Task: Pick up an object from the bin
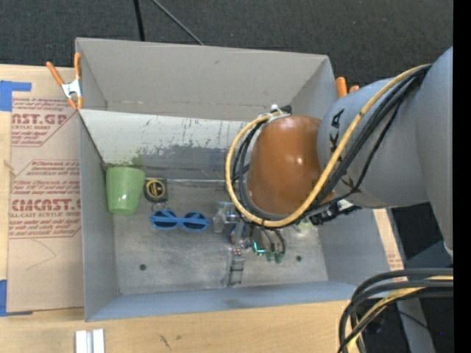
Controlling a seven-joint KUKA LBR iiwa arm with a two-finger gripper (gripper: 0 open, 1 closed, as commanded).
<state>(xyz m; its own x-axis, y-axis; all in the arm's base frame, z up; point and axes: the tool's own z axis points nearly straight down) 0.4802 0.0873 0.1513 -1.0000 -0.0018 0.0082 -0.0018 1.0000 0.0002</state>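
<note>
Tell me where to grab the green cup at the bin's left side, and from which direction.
Take the green cup across its body's middle, coming down from above. It seems to lie on its side, so the rounded flanks offer the narrowest span. One flank sits close to the bin's wall; room there is probably tight.

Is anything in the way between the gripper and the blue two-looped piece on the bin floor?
Nothing visible is. The gripper hangs low at the front; the blue piece lies up and to the view's left of it, with bare bin floor between them. The green cup and the small round black-and-yellow thing lie beyond, farther left.
</note>
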